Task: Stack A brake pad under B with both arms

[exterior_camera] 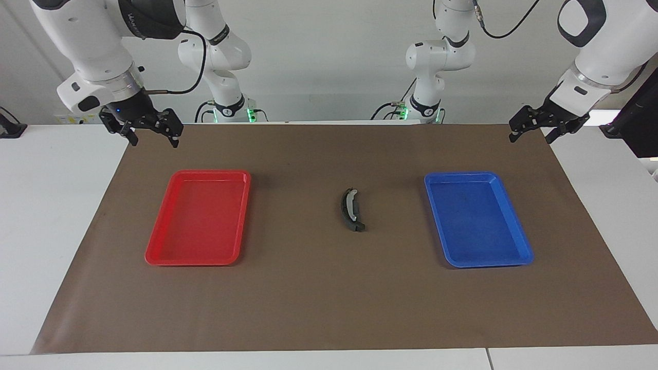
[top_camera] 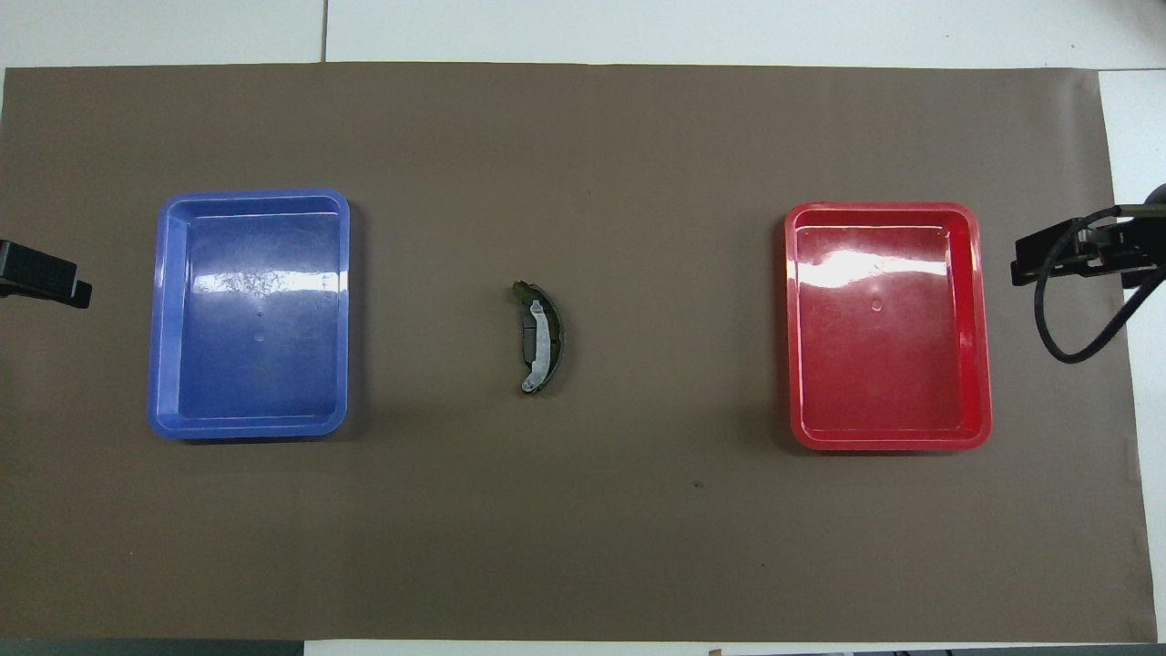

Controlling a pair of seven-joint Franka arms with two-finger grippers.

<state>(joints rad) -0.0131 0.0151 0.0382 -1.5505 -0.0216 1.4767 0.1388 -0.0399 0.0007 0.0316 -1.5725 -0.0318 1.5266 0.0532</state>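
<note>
Two pads look stacked already, the long brake piece (exterior_camera: 352,209) on the small pad (top_camera: 526,339), while both tools, left (exterior_camera: 534,132) and right (exterior_camera: 150,134), wait with fingers apart.

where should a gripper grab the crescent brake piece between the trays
Probably at mid-arc of the crescent brake piece, coming straight down from above and closing across its narrow width: it lies flat, its long axis pointing toward the robots, so the width is the graspable span.

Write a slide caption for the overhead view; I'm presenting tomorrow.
Stacked brake pieces lie on the brown mat between blue tray and red tray.
</note>
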